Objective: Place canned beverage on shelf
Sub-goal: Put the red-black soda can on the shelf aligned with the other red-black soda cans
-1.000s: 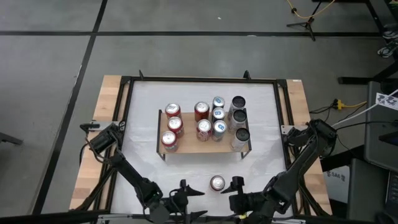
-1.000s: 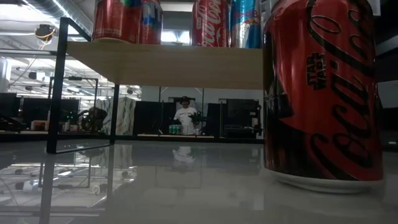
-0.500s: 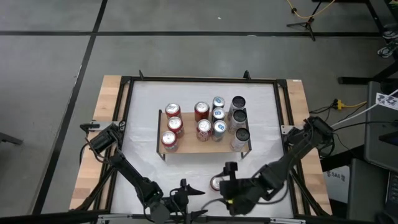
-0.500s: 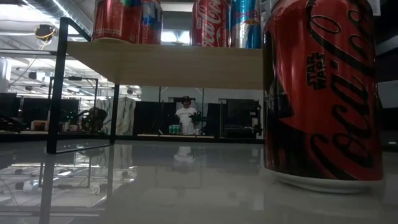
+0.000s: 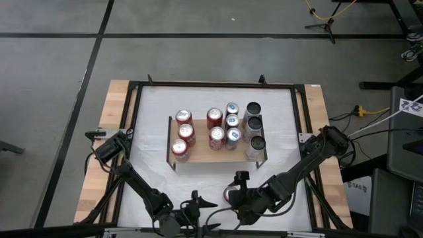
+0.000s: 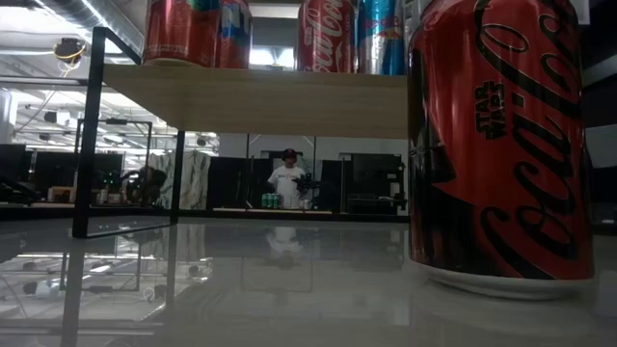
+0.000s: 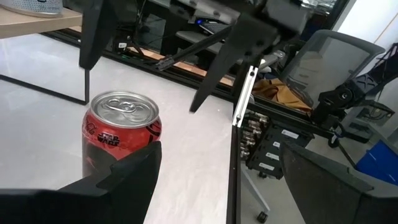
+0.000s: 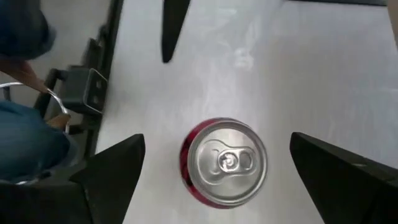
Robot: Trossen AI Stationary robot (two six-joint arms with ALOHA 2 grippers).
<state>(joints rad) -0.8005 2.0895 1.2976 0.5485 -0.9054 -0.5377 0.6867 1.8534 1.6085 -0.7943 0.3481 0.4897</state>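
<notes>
A: Where's the can?

B: The loose can (image 5: 229, 194) stands upright on the white table (image 5: 152, 125), low in the high view, just in front of the shelf (image 5: 201, 153) and a little right of centre. In the low view it fills the right side of the frame, close to the lens.

A: And the claws?

B: The right gripper (image 8: 214, 171) is over the can, spread wide, one finger (image 8: 112, 165) on each side with clear gaps to the can; nothing held. The left gripper (image 5: 196, 201) sits at the bottom edge of the high view, left of the can, jaws parted and empty.

A: Room to move?

B: Bare table runs left and right of the shelf out to the black frame (image 5: 132, 112), and a strip lies behind it at the top. Under the shelf the low view shows open space between thin black legs (image 6: 89, 135). On the board, the front centre and the gap between the left and middle columns are bare wood.

A: Count them.

B: Eleven on the shelf: three red cans (image 5: 185, 132) in the left column, two red cans and three blue cans (image 5: 232, 121) in the middle, and three dark cans (image 5: 254, 124) in the right column. Plus the one loose can. A person (image 6: 286, 180) shows far off in the room.
</notes>
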